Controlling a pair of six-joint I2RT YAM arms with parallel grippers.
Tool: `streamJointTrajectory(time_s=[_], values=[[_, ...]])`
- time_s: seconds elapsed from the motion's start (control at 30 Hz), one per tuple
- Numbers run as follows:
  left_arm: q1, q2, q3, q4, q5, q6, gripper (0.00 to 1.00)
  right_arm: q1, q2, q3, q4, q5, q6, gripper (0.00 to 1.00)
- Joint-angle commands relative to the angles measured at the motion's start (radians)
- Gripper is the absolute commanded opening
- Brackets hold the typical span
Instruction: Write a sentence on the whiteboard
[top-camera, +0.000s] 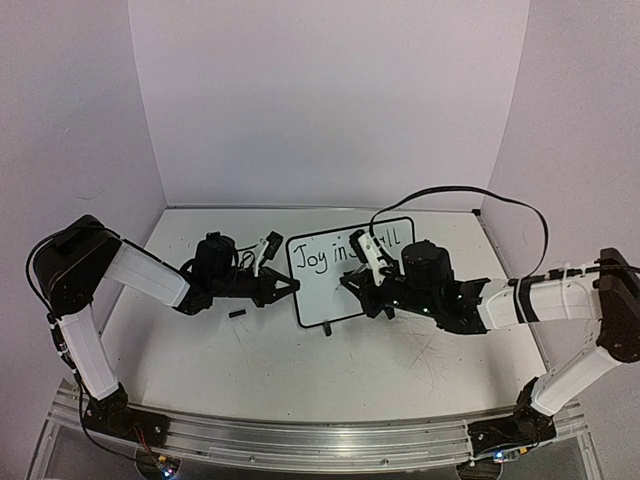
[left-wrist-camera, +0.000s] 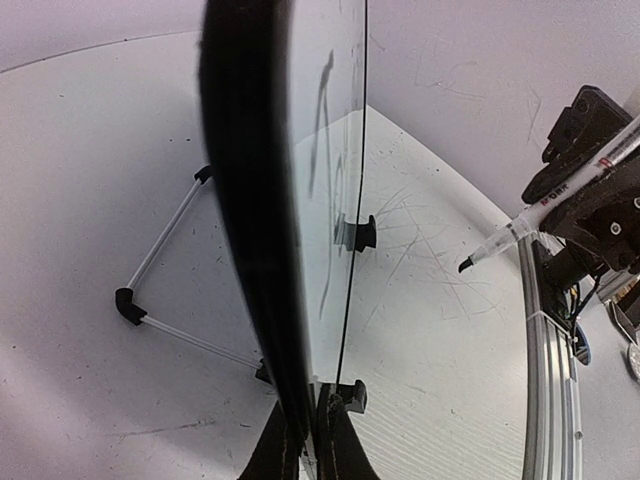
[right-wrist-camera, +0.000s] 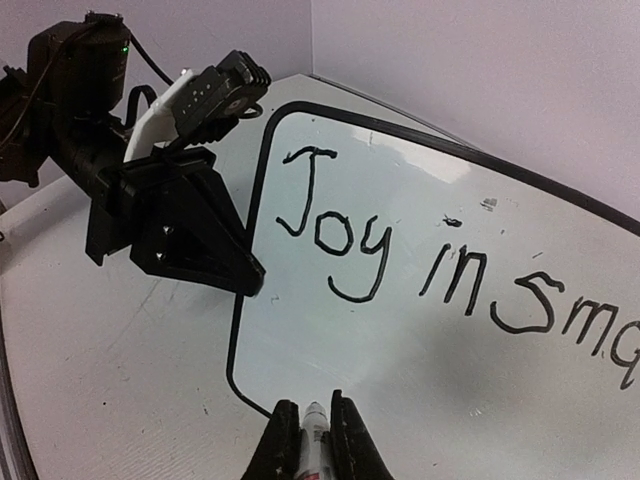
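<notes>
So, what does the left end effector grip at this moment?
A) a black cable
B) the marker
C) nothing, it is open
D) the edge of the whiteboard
D: in the left wrist view the left end effector is shut on the black-framed edge of the whiteboard, while the marker sits in the right end effector.

White whiteboard (top-camera: 326, 296), thin black frame; black sentence (right-wrist-camera: 455, 280); white marker (left-wrist-camera: 520, 228), black tip; white tabletop (top-camera: 300, 372), grey scratches.
</notes>
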Motion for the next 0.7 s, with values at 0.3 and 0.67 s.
streamJointTrajectory(time_s=[0.3,0.67], values=[[0.004,-0.013,0.009,-0.061,-0.13,0.049,0.0,0.066,0.095,0.086,0.113,0.077,-0.012,0.0],[0.001,-0.012,0.014,-0.063,-0.121,0.057,0.0,0.087,0.145,0.104,0.136,0.128,-0.044,0.0]])
